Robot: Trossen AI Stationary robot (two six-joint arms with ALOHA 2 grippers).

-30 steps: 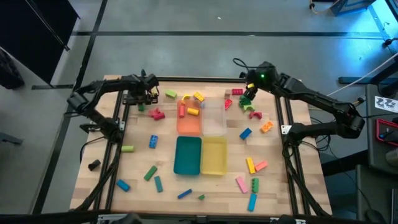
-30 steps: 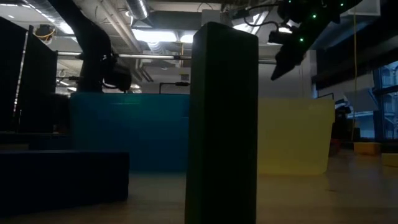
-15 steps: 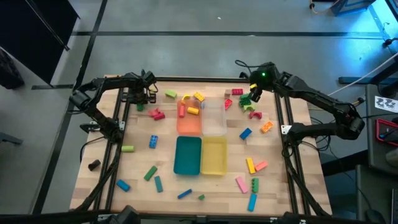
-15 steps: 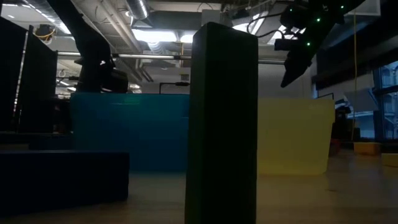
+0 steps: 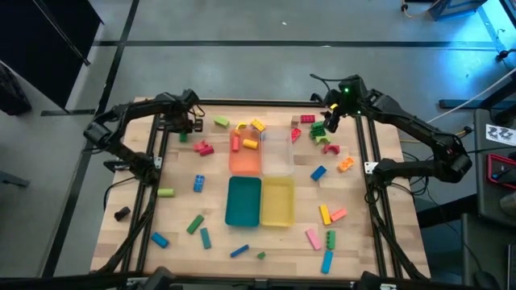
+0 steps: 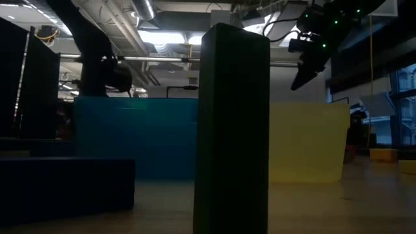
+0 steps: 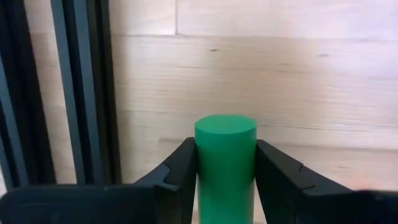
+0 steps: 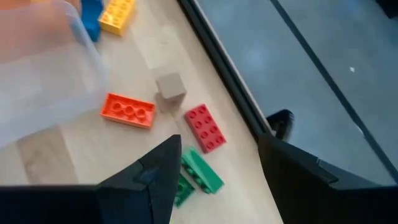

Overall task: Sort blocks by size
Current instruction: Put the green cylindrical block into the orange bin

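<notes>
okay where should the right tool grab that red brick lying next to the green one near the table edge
Take the red brick across its two long smooth sides, coming straight down from above. It lies flat, studs up, so the top offers no grip. Its long sides look clear, though the green brick sits close to one end. The right tool is open above it.

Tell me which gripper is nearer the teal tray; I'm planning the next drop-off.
The left one. The left gripper, shut on a green block, is at the far-left corner; the right gripper, open, is at the far-right. The teal tray lies mid-table.
</notes>
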